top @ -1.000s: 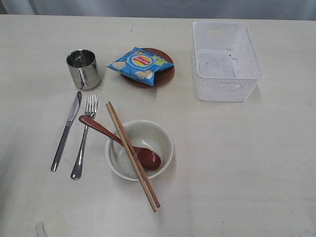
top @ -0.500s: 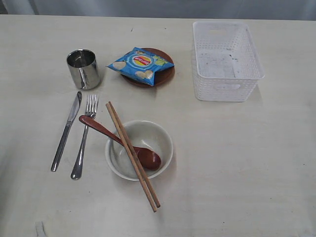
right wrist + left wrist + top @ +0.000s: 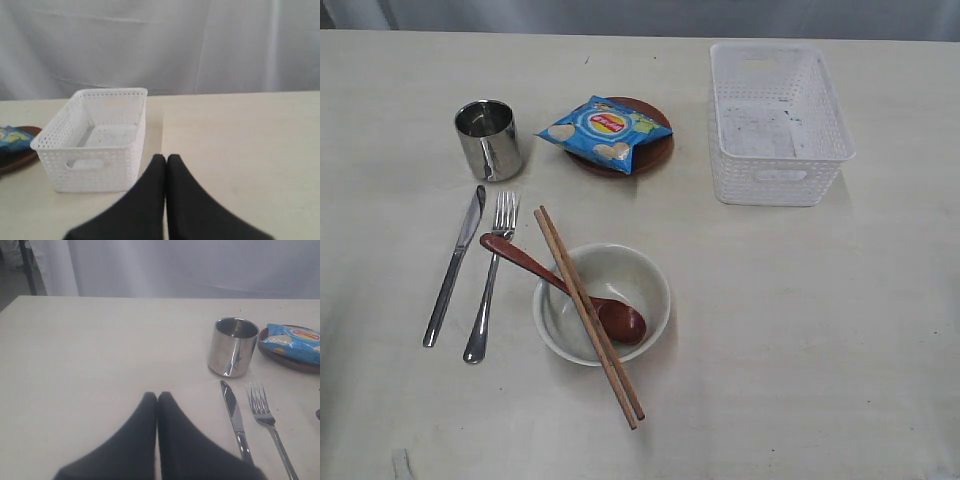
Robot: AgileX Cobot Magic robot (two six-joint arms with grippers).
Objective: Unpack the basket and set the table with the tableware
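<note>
On the pale table (image 3: 800, 340), far right: white perforated basket (image 3: 780, 125), upright, bare floor in plain sight. Well apart from it, far left: steel cup (image 3: 488, 140), upright, and just right of that a round brown plate (image 3: 665, 152) carrying a blue chip bag (image 3: 605, 130). Nearer, at left: steel knife (image 3: 455, 265) and steel fork (image 3: 490, 280) side by side, close but apart, tips toward the cup. Right of the fork: pale bowl (image 3: 620, 275), with a reddish-brown wooden spoon (image 3: 520, 258) head-down inside, handle leaning out over the left rim. Across the rim and over the spoon handle: a pair of wooden chopsticks (image 3: 617, 375), jutting out far and near.

Whole layout given by the exterior view alone. End effectors in clear sight only from the wrists. Left end effector (image 3: 157, 397): black fingers pressed together, pinching nothing, over bare table left of the knife, with fork, cup, plate edge and bag also in frame; bowl, chopsticks and basket out of frame. Right end effector (image 3: 166, 159): likewise pressed tight, pinching nothing, on the near side of the basket, with a sliver of plate and bag at the edge; cutlery, cup and bowl out of frame.
</note>
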